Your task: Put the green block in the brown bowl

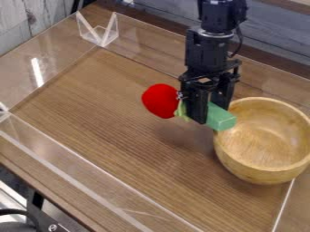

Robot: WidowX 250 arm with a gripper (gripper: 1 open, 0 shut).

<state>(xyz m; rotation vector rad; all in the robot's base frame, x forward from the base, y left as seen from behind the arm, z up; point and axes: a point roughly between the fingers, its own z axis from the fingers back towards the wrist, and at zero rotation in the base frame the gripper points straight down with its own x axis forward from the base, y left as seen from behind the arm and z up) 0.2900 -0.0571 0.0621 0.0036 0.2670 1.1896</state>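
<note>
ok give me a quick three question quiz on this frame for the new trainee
1. True or false: the green block already lies inside the brown bowl.
2. What is the gripper shut on?
A. the red toy
B. the green block
C. nothing
3. Fill in: the red toy sits on the side of the gripper facing ____ the bowl.

Key
1. False: the block is in the gripper, next to the bowl's near rim and not inside it.
2. B
3. away from
</note>
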